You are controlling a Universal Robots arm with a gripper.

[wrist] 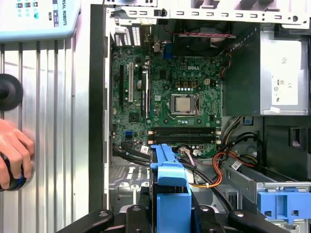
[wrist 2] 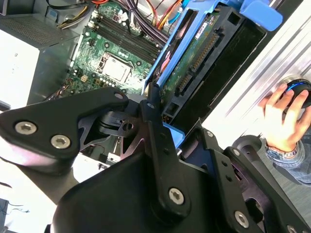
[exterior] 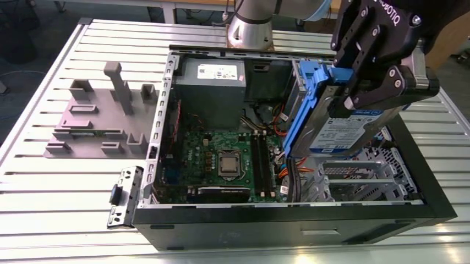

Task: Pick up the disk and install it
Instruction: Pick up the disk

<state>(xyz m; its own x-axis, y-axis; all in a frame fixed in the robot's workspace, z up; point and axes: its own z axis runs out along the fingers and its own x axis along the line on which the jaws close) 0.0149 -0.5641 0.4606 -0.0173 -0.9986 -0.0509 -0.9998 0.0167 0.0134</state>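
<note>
The gripper [exterior: 365, 82] is clamped on the disk [exterior: 345, 124], holding it tilted in its blue bracket above the open computer case [exterior: 294, 223], over the drive cage [exterior: 360, 179]. Deeper in the case lies the green motherboard [exterior: 220, 159], then the grey power supply [exterior: 211, 88]. Outside the case, a person's hand [wrist: 14, 155] rests on the table [exterior: 59, 192].

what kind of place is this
Probably a robotics lab or test bench: an open computer case sits on a slatted metal table, a gripper holds the disk over it, and a grey fixture lies beside.
</note>
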